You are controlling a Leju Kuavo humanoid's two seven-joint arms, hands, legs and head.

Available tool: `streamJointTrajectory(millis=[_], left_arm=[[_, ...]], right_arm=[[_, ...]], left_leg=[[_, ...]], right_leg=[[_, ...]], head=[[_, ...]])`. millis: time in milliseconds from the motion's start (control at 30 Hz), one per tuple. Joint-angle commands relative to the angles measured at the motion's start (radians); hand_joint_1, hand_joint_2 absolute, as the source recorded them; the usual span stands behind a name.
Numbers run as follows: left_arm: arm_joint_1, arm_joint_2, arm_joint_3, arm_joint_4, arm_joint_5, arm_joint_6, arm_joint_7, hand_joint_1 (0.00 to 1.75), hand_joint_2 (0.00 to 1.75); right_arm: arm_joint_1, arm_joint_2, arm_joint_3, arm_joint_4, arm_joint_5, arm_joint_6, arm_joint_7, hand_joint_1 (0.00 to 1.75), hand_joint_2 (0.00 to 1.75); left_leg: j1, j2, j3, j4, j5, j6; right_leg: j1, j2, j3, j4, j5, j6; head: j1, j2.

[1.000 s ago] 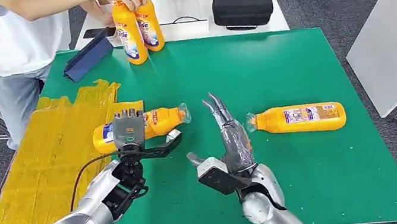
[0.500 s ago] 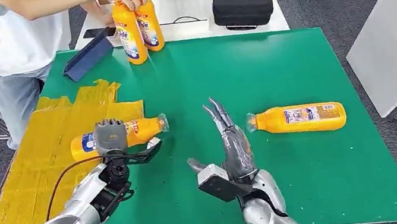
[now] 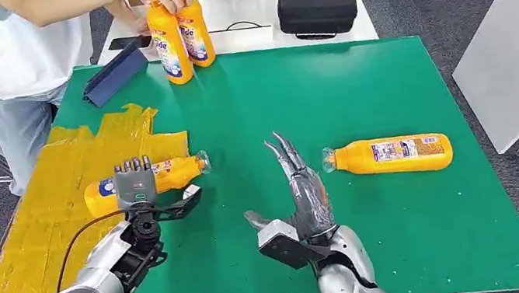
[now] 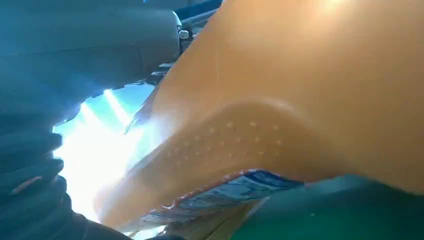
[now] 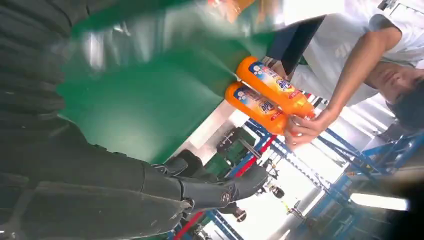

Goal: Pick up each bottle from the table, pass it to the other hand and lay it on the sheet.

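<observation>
Even, bright overhead light falls across the green tabletop (image 3: pixel 358 91) in the head view, which is sharp from edge to edge; shadows under the lying orange plastic bottle (image 3: pixel 391 155) are short and soft, and a faint sheen shows on the crinkled yellow plastic sheet (image 3: pixel 55 218). The left wrist view is dim and badly out of focus, a lying orange bottle (image 4: pixel 300 90) pressed close to the lens beside a blown-out white glare. The right wrist view is smeared and hazy near its edges, with bright backlight washing out the far ceiling behind two upright orange bottles (image 5: pixel 267 95).
</observation>
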Motion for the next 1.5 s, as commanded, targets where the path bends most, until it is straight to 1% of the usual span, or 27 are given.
streamJointTrajectory(millis=[33,100,267,333,367,400,433,533,567,600,700,733,767,800,833,867,900,933,967,1000,1033,1067,1100,1133,1200,1367,1500], left_arm=[[-0.019,-0.087,0.439,-0.036,0.282,0.285,-0.280,0.00,1.75],[-0.031,-0.090,0.445,-0.032,0.282,0.275,-0.283,0.00,1.75],[-0.029,-0.087,0.449,-0.031,0.281,0.278,-0.287,0.00,1.75],[-0.029,-0.087,0.449,-0.031,0.281,0.278,-0.287,0.00,1.75],[-0.029,-0.087,0.449,-0.031,0.281,0.278,-0.287,0.00,1.75],[-0.020,-0.107,0.547,-0.056,0.391,0.325,-0.402,0.00,1.75],[-0.029,-0.124,0.611,-0.058,0.460,0.348,-0.488,0.00,1.75],[-0.039,-0.159,0.699,-0.074,0.563,0.343,-0.613,0.00,1.75],[-0.036,-0.186,0.772,-0.098,0.673,0.324,-0.715,0.00,1.75],[-0.036,-0.209,0.812,-0.105,0.753,0.292,-0.802,0.00,1.75],[-0.020,-0.251,0.860,-0.137,0.915,0.197,-0.946,0.00,1.75],[0.003,-0.280,0.901,-0.180,1.082,0.027,-1.022,0.00,1.75],[0.031,-0.290,0.866,-0.216,1.136,-0.039,-1.046,0.00,1.75],[0.064,-0.299,0.822,-0.263,1.197,-0.083,-1.047,0.00,1.75],[0.088,-0.300,0.779,-0.297,1.226,-0.098,-1.050,0.00,1.75],[0.130,-0.310,0.732,-0.363,1.344,-0.207,-1.061,0.00,1.75],[0.148,-0.311,0.702,-0.394,1.366,-0.205,-1.050,0.00,1.75],[0.157,-0.311,0.687,-0.409,1.376,-0.199,-1.042,0.00,1.75],[0.157,-0.311,0.687,-0.409,1.376,-0.199,-1.042,0.00,1.75],[0.162,-0.312,0.678,-0.420,1.418,-0.243,-1.036,0.00,1.75],[0.169,-0.305,0.651,-0.434,1.457,-0.272,-1.027,0.00,1.75],[0.184,-0.299,0.611,-0.459,1.507,-0.322,-1.027,0.00,1.75],[0.195,-0.298,0.589,-0.476,1.568,-0.396,-1.015,0.00,1.75],[0.202,-0.297,0.575,-0.488,1.575,-0.396,-1.012,0.00,1.75],[0.222,-0.285,0.507,-0.515,1.669,-0.516,-0.973,0.00,1.75],[0.237,-0.269,0.377,-0.504,1.637,-0.508,-0.983,0.00,1.75],[0.241,-0.265,0.367,-0.504,1.635,-0.500,-0.994,0.00,1.75]], right_arm=[[0.018,-0.014,-0.011,-0.022,0.010,0.015,0.015,0.00,1.75],[0.022,-0.015,-0.011,-0.025,0.010,0.014,0.015,0.00,1.75],[0.023,-0.015,-0.010,-0.028,0.010,0.015,0.015,0.00,1.75],[0.023,-0.015,-0.010,-0.028,0.010,0.015,0.015,0.00,1.75],[0.023,-0.015,-0.010,-0.028,0.010,0.015,0.015,0.00,1.75],[0.021,-0.013,-0.010,-0.029,0.010,0.016,0.015,0.00,1.75],[0.017,-0.011,-0.010,-0.028,0.009,0.016,0.017,0.00,1.75],[0.002,-0.008,-0.011,-0.017,0.004,0.010,0.024,0.00,1.75],[-0.004,-0.006,-0.016,-0.010,0.000,-0.001,0.032,0.00,1.75],[-0.009,-0.008,-0.018,-0.001,-0.005,-0.012,0.038,0.00,1.75],[-0.012,-0.011,-0.023,0.015,-0.016,-0.027,0.037,0.00,1.75],[-0.019,-0.012,-0.025,0.034,-0.031,-0.037,0.028,0.00,1.75],[-0.028,-0.015,-0.024,0.051,-0.041,-0.042,0.023,0.00,1.75],[-0.037,-0.017,-0.024,0.068,-0.052,-0.049,0.016,0.00,1.75],[-0.041,-0.018,-0.026,0.076,-0.059,-0.051,0.013,0.00,1.75],[-0.038,-0.018,-0.037,0.078,-0.066,-0.066,0.010,0.00,1.75],[-0.035,-0.019,-0.039,0.077,-0.067,-0.065,0.009,0.00,1.75],[-0.032,-0.022,-0.040,0.074,-0.068,-0.065,0.007,0.00,1.75],[-0.032,-0.022,-0.040,0.074,-0.068,-0.065,0.007,0.00,1.75],[-0.025,-0.022,-0.044,0.067,-0.067,-0.069,0.007,0.00,1.75],[-0.015,-0.024,-0.046,0.057,-0.066,-0.070,0.008,0.00,1.75],[0.000,-0.026,-0.053,0.046,-0.063,-0.075,0.009,0.00,1.75],[0.009,-0.028,-0.057,0.038,-0.061,-0.079,0.008,0.00,1.75],[0.013,-0.030,-0.058,0.036,-0.061,-0.079,0.007,0.00,1.75],[0.021,-0.031,-0.067,0.031,-0.061,-0.083,0.003,0.00,1.75],[0.022,-0.030,-0.096,0.029,-0.046,-0.090,0.009,0.00,1.75],[0.014,-0.047,-0.136,0.022,-0.029,-0.104,0.040,0.00,1.75]], left_leg=[[0.002,-0.001,0.002,0.001,-0.002,-0.003],[0.002,-0.002,0.002,0.001,-0.002,-0.003],[0.002,0.003,0.005,0.001,-0.004,-0.004],[0.001,0.002,0.002,0.000,-0.002,-0.002],[0.002,0.002,0.005,0.001,-0.003,-0.004],[0.002,0.001,0.003,0.001,-0.002,-0.003],[0.002,0.001,0.004,0.001,-0.002,-0.003],[0.003,0.001,0.005,0.002,-0.004,-0.004],[0.003,0.001,0.005,0.003,-0.004,-0.004],[0.002,-0.001,0.002,0.002,-0.002,-0.003],[0.002,0.000,0.004,0.002,-0.003,-0.004],[0.002,0.001,0.004,0.002,-0.003,-0.003],[0.002,0.000,0.005,0.002,-0.004,-0.004],[0.001,0.000,0.002,0.000,-0.001,-0.002],[0.001,0.002,0.005,0.000,-0.003,-0.003],[0.000,0.001,0.003,-0.001,-0.001,-0.002],[0.000,0.001,0.004,-0.001,-0.002,-0.002],[0.001,0.001,0.007,-0.001,-0.004,-0.004],[0.000,0.002,0.004,0.000,-0.003,-0.003],[0.001,0.003,0.006,0.000,-0.004,-0.003],[0.000,0.002,0.002,0.000,-0.002,-0.002],[0.001,0.002,0.005,0.000,-0.003,-0.004],[0.000,0.001,0.003,0.000,-0.002,-0.003],[0.001,0.002,0.006,0.000,-0.003,-0.004],[0.000,0.000,0.002,0.000,-0.001,-0.002],[0.001,0.002,0.006,0.000,-0.004,-0.003],[0.001,0.001,0.004,0.000,-0.002,-0.003]], right_leg=[[0.002,-0.002,0.003,-0.001,-0.002,-0.002],[0.002,-0.003,0.003,-0.001,-0.002,-0.002],[0.002,0.001,0.005,-0.001,-0.002,-0.003],[0.001,0.001,0.002,-0.001,-0.001,-0.002],[0.003,0.001,0.005,-0.001,-0.002,-0.004],[0.002,0.000,0.003,-0.001,-0.002,-0.002],[0.002,0.000,0.004,-0.001,-0.002,-0.003],[0.003,0.000,0.006,-0.001,-0.003,-0.004],[0.003,-0.001,0.006,0.000,-0.003,-0.004],[0.002,-0.002,0.003,-0.001,-0.002,-0.002],[0.003,-0.001,0.006,-0.001,-0.002,-0.003],[0.002,0.000,0.006,-0.001,-0.002,-0.003],[0.002,-0.001,0.007,-0.001,-0.003,-0.003],[0.001,-0.001,0.002,-0.001,-0.001,-0.001],[0.001,0.001,0.006,-0.002,-0.002,-0.003],[0.000,0.000,0.004,-0.002,-0.001,-0.002],[0.000,0.000,0.005,-0.002,-0.001,-0.002],[0.001,0.000,0.009,-0.004,-0.002,-0.003],[0.000,0.001,0.005,-0.002,-0.001,-0.002],[0.001,0.002,0.006,-0.002,-0.002,-0.003],[0.000,0.001,0.003,-0.002,-0.001,-0.002],[0.001,0.002,0.006,-0.002,-0.002,-0.003],[0.001,0.001,0.004,-0.002,-0.001,-0.003],[0.001,0.001,0.007,-0.002,-0.002,-0.004],[0.000,0.000,0.003,-0.002,-0.001,-0.002],[0.001,0.001,0.006,-0.003,-0.002,-0.003],[0.001,0.000,0.005,-0.002,-0.002,-0.003]], head=[[0.000,0.000],[0.001,0.000],[0.000,0.000],[0.000,0.000],[0.000,0.000],[0.000,0.000],[0.000,0.000],[0.000,0.000],[0.000,0.000],[0.001,0.000],[0.000,0.000],[0.000,0.000],[0.000,0.000],[0.001,0.000],[0.000,0.000],[0.000,0.000],[0.000,0.000],[0.000,0.000],[0.000,0.000],[0.000,0.000],[0.000,0.000],[0.000,0.000],[0.000,0.000],[0.000,0.000],[0.000,0.000],[0.000,0.000],[0.000,0.000]])
